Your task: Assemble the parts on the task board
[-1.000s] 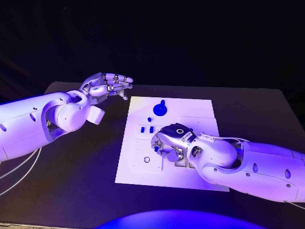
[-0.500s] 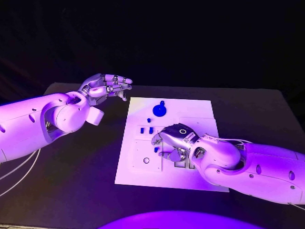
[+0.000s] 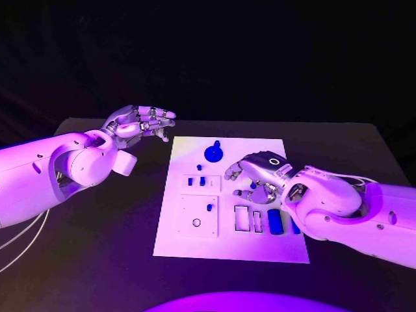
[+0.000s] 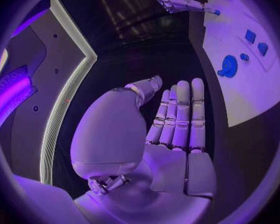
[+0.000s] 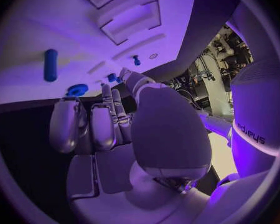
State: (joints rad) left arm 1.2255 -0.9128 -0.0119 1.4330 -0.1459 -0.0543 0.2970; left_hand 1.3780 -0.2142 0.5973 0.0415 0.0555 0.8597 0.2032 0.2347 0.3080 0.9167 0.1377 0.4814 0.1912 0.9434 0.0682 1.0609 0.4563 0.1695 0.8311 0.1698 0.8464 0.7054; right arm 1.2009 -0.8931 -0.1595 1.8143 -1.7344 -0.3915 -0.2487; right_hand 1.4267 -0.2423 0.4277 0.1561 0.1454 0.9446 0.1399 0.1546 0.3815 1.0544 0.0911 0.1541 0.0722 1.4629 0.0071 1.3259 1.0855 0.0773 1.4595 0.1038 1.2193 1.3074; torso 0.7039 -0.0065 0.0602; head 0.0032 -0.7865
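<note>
The white task board (image 3: 191, 231) lies mid-table. On it are a round blue knobbed part (image 3: 214, 153), small blue pieces (image 3: 201, 182), a blue peg (image 3: 209, 207) and a blue cylinder (image 3: 275, 222) lying near the front. My right hand (image 3: 260, 175) hovers over the board's right middle with its fingers loosely bent and nothing plainly in them. A small blue piece (image 3: 253, 185) shows just beneath them. In the right wrist view the cylinder (image 5: 50, 64) lies beyond the fingertips (image 5: 65, 119). My left hand (image 3: 142, 121) hangs off the board's far left corner, holding nothing (image 4: 177, 119).
The black table (image 3: 95, 260) surrounds the board on all sides. Empty rectangular slots (image 3: 243, 216) lie beside the cylinder, and a square plate (image 3: 197, 214) sits at the board's front left. My right forearm (image 3: 377, 214) covers the table to the right.
My right hand has lifted off the board's front slots and moved away toward the right middle, uncovering the blue cylinder. The left hand has barely moved. The camera shifted slightly.
</note>
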